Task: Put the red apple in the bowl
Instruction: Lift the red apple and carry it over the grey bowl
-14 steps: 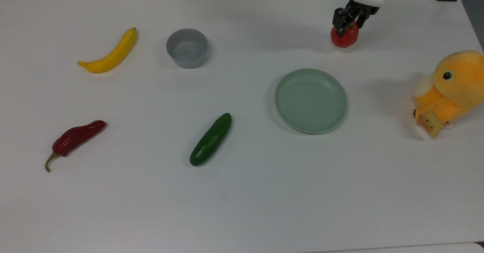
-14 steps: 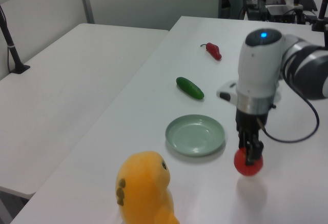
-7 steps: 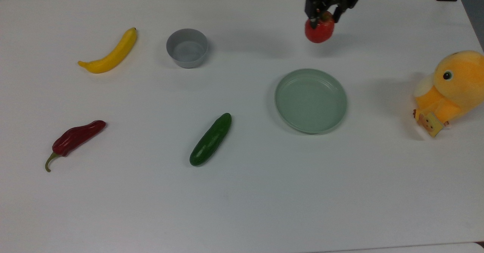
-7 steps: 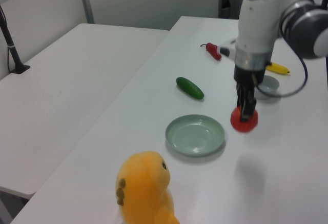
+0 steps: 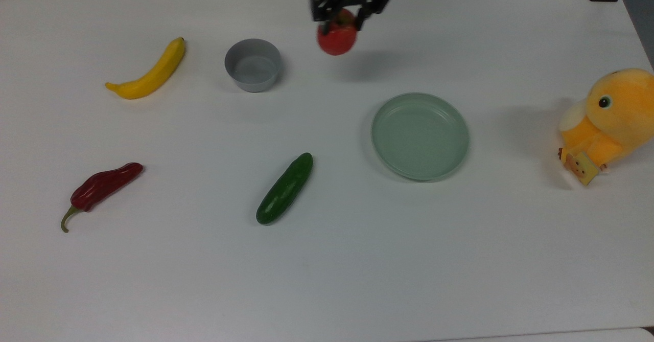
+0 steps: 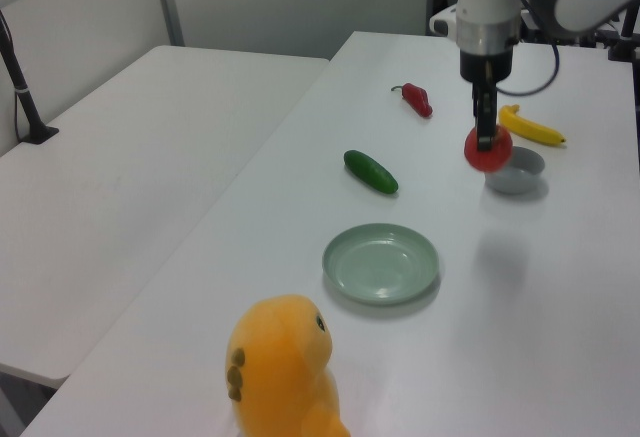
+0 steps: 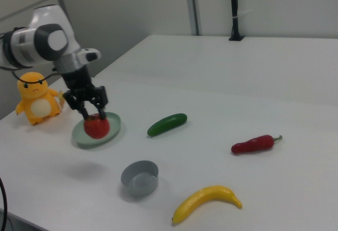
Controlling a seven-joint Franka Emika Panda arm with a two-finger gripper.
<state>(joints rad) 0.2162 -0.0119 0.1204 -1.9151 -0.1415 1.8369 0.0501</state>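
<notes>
The red apple (image 5: 336, 39) hangs in the air above the table (image 5: 327, 260), clenched from above between the jaws of the gripper (image 5: 347, 16), with its shadow lying on the tabletop below it. In the top view it is to the right of the bowl (image 5: 253, 65) and apart from it, so the carry looks well along but not finished. In the left view the apple appears to overlap the bowl's near rim, which is a matter of viewing angle; in the right view it sits in front of the green plate (image 7: 95, 131), though it is not on it. The bowl stands empty and upright, with the banana (image 5: 149, 71) just beyond it on the top view's left. The likely trouble is the fit: the apple looks nearly as wide as the bowl's inside, so a release slightly off centre could leave it perched on the rim, or let it roll off across the table. Letting go from this height could make it bounce out or knock the light bowl aside. The grip is only on the upper part of a glossy round fruit, so a quick stop might let it slip early. The cucumber (image 5: 284, 188), the chili pepper (image 5: 103, 184) and the plush duck (image 5: 610, 118) lie well clear of the path.
</notes>
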